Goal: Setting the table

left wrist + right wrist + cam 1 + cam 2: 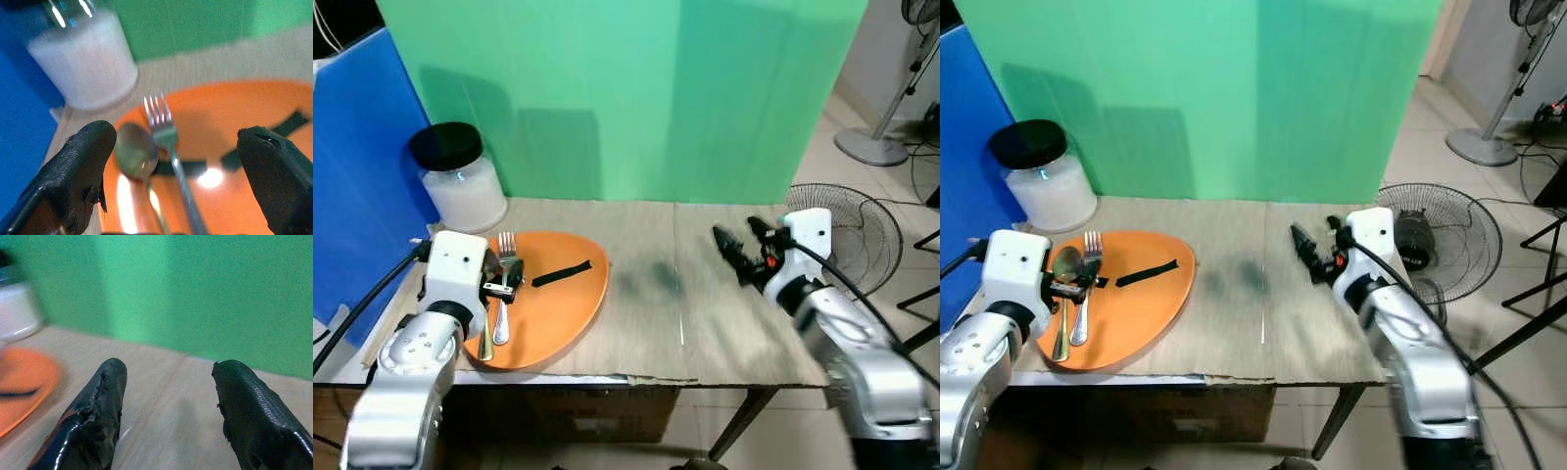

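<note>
the fork (1085,284) and spoon (1063,294) lie side by side on the orange plate (1151,313), between the wide-open fingers of the left gripper (176,171). closing here could catch both, or skid them across the slick plate. the right gripper (736,247) hangs open and empty above the table (705,323), well apart.

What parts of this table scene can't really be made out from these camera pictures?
- Silver spoon and silver fork on the orange plate: the left gripper covers their middles in the eye views.
- White jar with a black lid: contents unclear; blurred and cropped in the left wrist view.
- Right gripper: the right wrist view is motion-blurred.
</note>
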Controlling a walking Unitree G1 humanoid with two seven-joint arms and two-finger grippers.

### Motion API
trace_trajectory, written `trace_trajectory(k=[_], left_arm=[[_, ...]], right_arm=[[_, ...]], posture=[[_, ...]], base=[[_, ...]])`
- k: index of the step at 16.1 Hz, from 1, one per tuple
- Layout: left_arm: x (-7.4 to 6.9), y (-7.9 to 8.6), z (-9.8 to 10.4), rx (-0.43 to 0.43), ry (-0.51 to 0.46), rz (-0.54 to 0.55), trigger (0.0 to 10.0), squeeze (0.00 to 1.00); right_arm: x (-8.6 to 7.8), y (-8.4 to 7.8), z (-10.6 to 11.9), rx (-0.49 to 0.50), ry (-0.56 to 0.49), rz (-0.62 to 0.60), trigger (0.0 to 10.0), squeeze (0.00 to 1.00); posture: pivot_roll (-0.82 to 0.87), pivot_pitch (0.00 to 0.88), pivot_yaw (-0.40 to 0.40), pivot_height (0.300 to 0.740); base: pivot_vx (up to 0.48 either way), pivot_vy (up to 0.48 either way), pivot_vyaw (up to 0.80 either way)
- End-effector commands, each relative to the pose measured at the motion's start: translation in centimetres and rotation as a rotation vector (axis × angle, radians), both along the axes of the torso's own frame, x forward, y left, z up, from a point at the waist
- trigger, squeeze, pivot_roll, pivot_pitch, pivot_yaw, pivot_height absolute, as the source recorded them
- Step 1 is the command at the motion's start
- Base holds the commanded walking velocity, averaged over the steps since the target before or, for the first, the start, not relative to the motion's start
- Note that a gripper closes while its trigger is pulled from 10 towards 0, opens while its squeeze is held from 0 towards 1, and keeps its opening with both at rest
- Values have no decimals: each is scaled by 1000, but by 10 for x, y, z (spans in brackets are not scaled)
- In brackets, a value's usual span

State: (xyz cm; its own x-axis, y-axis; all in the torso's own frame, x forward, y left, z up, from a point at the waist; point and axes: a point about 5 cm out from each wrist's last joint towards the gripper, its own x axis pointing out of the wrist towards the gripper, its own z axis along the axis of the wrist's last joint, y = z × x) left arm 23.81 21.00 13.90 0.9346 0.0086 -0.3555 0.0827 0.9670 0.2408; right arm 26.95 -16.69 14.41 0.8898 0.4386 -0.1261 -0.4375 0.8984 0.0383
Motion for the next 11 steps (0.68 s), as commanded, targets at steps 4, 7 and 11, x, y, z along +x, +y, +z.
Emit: trace_trajectory(k=[4,7,11], left_arm=[[-5,12,-9,-97,208,51,10000,1000],[-5,17,-14,-122,292,29,10000,1000],[-2,36,-7,10,306,64,10000,1000]], right_arm=[[-10,-2,23,4,-20,408,10000,0],[-12,-6,24,-75,8,584,10000,0],[-8,-7,25,-100,20,652,10000,0]], posture=[[-57,0,68,740],[-52,0,55,740],[-41,0,40,740]], base=[[0,0,0],[0,0,0],[0,0,0]])
